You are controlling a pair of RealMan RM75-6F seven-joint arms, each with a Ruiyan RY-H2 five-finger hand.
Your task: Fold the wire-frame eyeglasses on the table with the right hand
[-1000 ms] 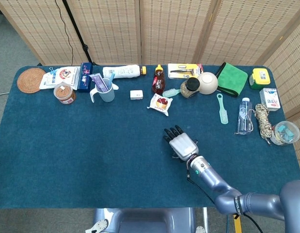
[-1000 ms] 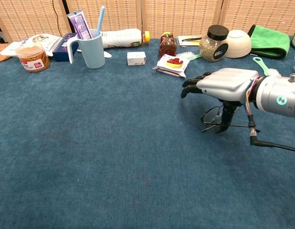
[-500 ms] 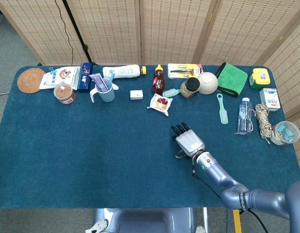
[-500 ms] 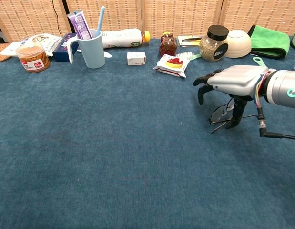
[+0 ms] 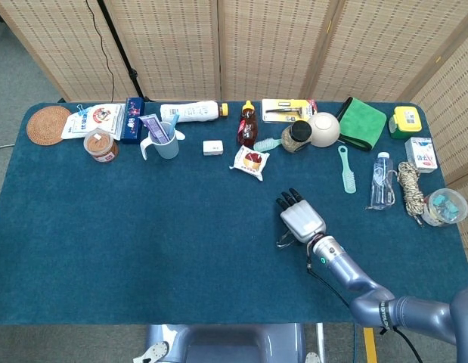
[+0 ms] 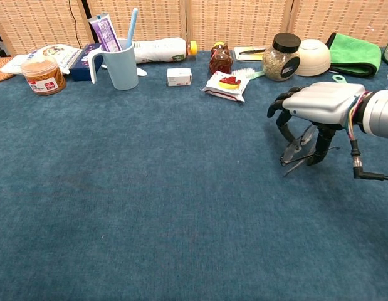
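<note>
The wire-frame eyeglasses (image 6: 298, 150) stand tilted under my right hand (image 6: 320, 104), at the right of the blue table. The thumb reaches down behind the frame and the fingers (image 6: 283, 117) curl down in front of it, so the hand pinches the glasses. One thin temple arm sticks out low toward the right. From the head view the right hand (image 5: 302, 220) covers most of the eyeglasses (image 5: 283, 243), and only a bit of wire shows at its near-left edge. My left hand shows in neither view.
Along the back stand a blue cup (image 6: 120, 63) with a toothpaste tube, a snack packet (image 6: 226, 85), a lidded jar (image 6: 281, 58), a white bowl (image 6: 314, 56) and a green cloth (image 6: 355, 55). A comb (image 5: 347, 169), water bottle (image 5: 379, 180) and rope (image 5: 410, 185) lie at the right.
My right hand has moved toward the right and slightly back, taking the eyeglasses along. Its fingers have curled down around the frame, which now stands more tilted.
</note>
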